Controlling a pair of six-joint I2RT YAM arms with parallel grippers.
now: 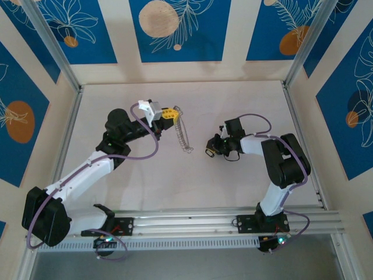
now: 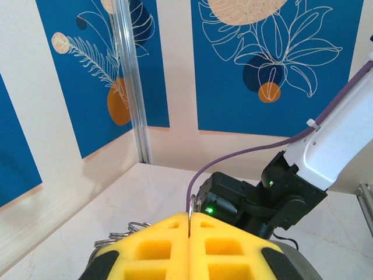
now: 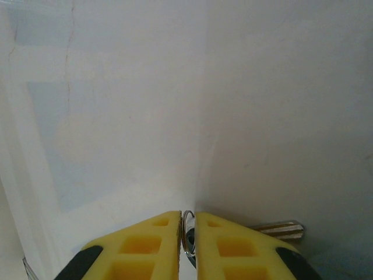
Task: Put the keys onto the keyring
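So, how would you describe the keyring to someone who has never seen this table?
Well above the pale table, look near the middle, beside the yellow-tipped left gripper. From there the keyring hangs down as a thin silvery string of small wire rings. Unlike the small key at the right gripper, it is long and chain-like.

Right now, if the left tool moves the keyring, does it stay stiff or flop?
Likely floppy: the keyring trails from the left tool in a limp, wavy line. It is probably light, being thin wire held by a narrow pinch. Its small loose rings may swing and snag.
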